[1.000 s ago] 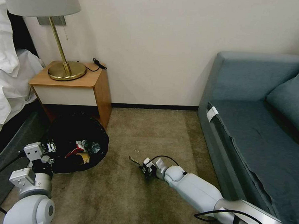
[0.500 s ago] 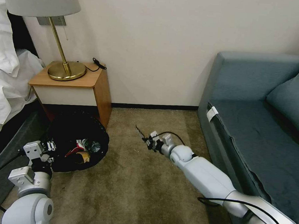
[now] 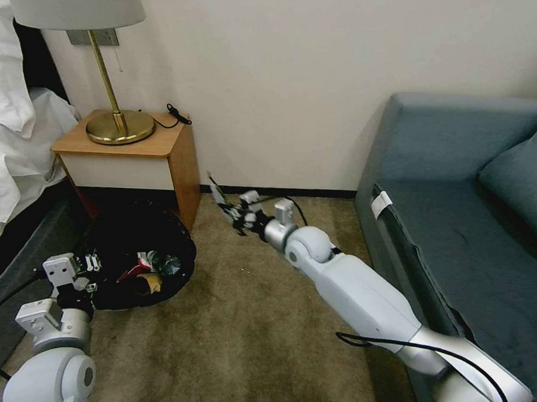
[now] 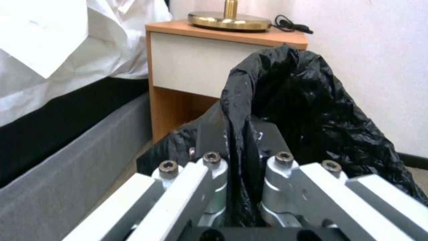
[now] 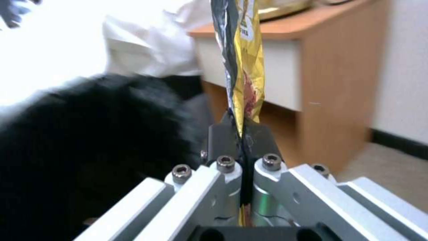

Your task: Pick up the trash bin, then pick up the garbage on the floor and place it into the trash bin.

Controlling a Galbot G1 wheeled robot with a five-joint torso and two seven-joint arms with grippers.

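The trash bin (image 3: pixel 129 230), lined with a black bag (image 4: pixel 303 100), stands beside the nightstand. My left gripper (image 3: pixel 88 271) is shut on its near rim, and the left wrist view shows the bag pinched between the fingers (image 4: pixel 209 167). Inside the bin lie a red-and-white wrapper (image 3: pixel 137 265), a tan wrapper (image 3: pixel 150 283) and a clear bottle (image 3: pixel 169 262). My right gripper (image 3: pixel 236 212) hangs above the carpet, just right of the bin. It is shut on a gold-brown wrapper (image 3: pixel 216 193) (image 5: pixel 244 60) that sticks out past the fingertips.
A wooden nightstand (image 3: pixel 163 153) with a brass lamp (image 3: pixel 119 127) stands behind the bin. The bed (image 3: pixel 13 151) with its white sheets is at the left. A blue sofa (image 3: pixel 459 223) fills the right side. Open carpet (image 3: pixel 231 343) lies between the arms.
My right gripper has lifted the wrapper off the carpet and carried it up and left, toward the nightstand and the bin. The left arm and the bin have stayed put.
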